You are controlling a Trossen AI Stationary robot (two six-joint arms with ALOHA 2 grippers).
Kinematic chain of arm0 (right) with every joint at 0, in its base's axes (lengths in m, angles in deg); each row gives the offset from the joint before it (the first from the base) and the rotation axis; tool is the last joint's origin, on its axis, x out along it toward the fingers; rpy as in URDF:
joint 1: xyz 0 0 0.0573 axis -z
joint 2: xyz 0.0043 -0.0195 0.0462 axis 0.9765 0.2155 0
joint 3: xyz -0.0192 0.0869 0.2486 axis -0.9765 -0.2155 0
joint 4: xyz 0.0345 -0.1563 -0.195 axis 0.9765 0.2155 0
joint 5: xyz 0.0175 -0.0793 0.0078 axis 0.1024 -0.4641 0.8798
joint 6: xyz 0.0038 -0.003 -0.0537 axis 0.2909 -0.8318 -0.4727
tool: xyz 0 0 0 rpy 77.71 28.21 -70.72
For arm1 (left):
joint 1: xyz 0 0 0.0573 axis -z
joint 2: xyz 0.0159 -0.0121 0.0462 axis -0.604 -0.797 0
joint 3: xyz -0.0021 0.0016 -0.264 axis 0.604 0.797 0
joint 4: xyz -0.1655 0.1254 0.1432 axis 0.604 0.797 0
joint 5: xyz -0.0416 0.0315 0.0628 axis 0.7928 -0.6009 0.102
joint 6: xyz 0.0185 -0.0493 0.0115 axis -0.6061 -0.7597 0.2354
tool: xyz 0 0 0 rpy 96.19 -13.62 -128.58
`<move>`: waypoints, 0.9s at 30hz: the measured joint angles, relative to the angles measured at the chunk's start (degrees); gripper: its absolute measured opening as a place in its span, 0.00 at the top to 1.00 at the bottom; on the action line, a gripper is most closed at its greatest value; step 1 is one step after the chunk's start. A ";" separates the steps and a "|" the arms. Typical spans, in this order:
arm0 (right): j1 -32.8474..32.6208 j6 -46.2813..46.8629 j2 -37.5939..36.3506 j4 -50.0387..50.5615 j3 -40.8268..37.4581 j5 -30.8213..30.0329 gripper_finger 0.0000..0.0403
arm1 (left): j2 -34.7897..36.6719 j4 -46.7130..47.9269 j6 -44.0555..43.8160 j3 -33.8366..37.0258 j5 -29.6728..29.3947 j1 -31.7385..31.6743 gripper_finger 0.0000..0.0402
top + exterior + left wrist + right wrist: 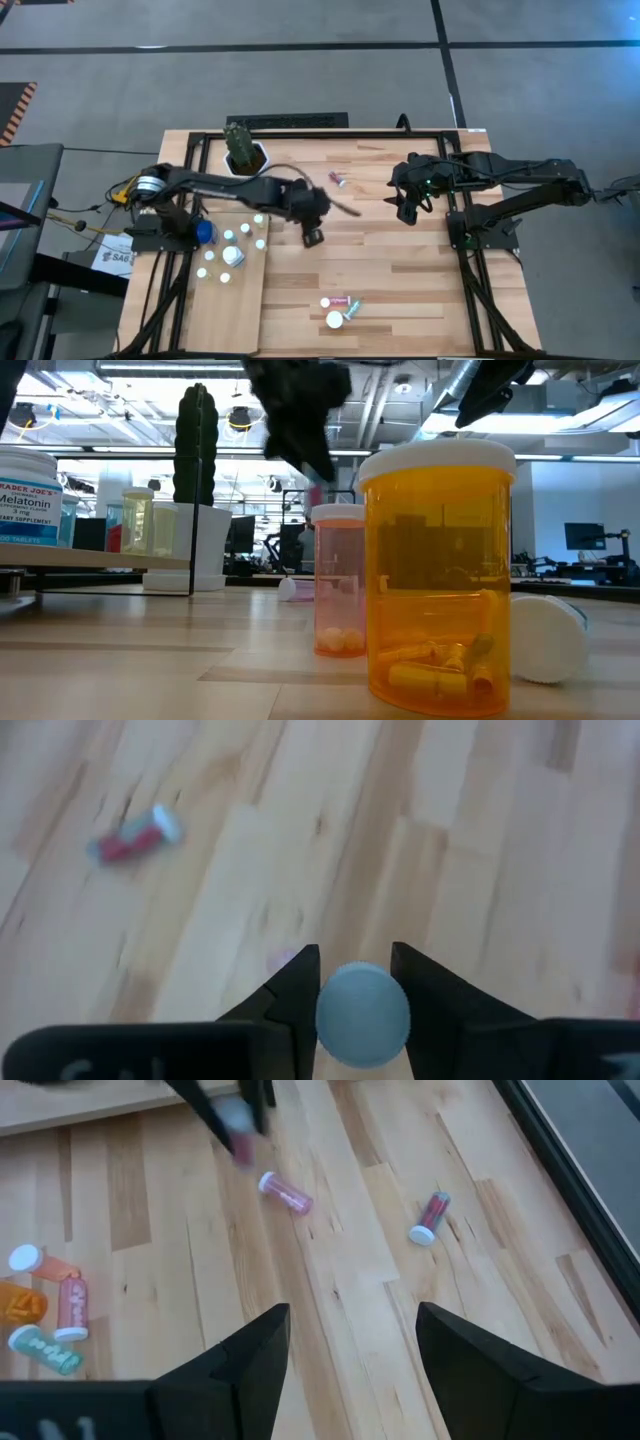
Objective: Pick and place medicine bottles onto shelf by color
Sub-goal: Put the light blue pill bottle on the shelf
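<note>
Left gripper (355, 982) hanging over table middle, fingers pinching bottle (362, 1016); white cap sitting between both fingertips, touching each. Right gripper (350, 1345) waiting above table's right part, fingers spread wide, gripping nothing. Shelf (226, 300) lying at left, carrying several bottles.

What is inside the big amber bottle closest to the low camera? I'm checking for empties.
The amber bottle holds several yellow capsules lying at its bottom; the upper part looks empty. Its white cap hides the neck, and its far side cannot be seen.
</note>
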 joint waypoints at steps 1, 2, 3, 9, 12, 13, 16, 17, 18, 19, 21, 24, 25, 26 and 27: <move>0.00 0.00 0.00 0.00 0.00 0.00 0.41 | 1.05 2.37 -1.18 0.00 -0.88 1.02 0.77; 0.00 0.00 -0.02 -0.01 0.00 -0.01 0.41 | 2.02 4.24 -2.55 0.00 -1.93 2.21 0.77; 0.00 0.00 -0.02 0.00 0.00 0.00 0.41 | 2.85 5.68 -3.96 0.00 -3.28 3.49 0.77; 0.00 0.00 -0.01 0.02 0.00 0.01 0.41 | 5.59 16.24 -13.90 0.00 -10.00 10.28 0.77; 0.00 0.00 -0.01 0.02 0.00 0.01 0.41 | 5.78 20.83 -18.30 0.00 -11.31 13.04 0.77; 0.00 0.00 -0.02 0.02 0.00 0.01 0.41 | 5.76 22.19 -19.60 0.00 -11.65 13.97 0.77; 0.00 0.00 0.00 0.02 0.00 0.01 0.41 | 5.75 24.86 -23.21 0.00 -12.57 17.17 0.77; 0.00 0.00 -0.02 0.02 0.00 0.00 0.41 | 5.75 25.62 -24.41 0.00 -12.73 18.36 0.77; 0.00 0.00 -0.02 0.02 0.00 0.01 0.41 | 5.75 26.36 -25.86 0.00 -12.96 19.44 0.77; 0.00 0.00 -0.02 0.02 0.00 0.01 0.41 | 5.90 27.13 -27.44 0.00 -13.08 20.45 0.77; 0.00 0.00 -0.02 0.04 0.00 0.01 0.41 | 6.17 28.76 -30.80 0.00 -13.05 22.35 0.77; 0.00 0.00 0.00 0.04 0.00 0.01 0.41 | 6.61 31.84 -36.62 0.00 -12.61 24.90 0.77; 0.00 0.00 -0.02 0.04 0.00 -0.01 0.41 | 6.86 32.38 -38.60 0.00 -11.95 25.64 0.77; 0.00 0.00 -0.02 0.02 0.00 0.01 0.41 | 7.25 32.31 -41.05 0.00 -11.13 26.62 0.77; 0.00 0.00 0.00 0.04 0.00 0.01 0.41 | 7.62 32.18 -43.48 0.00 -10.73 27.82 0.77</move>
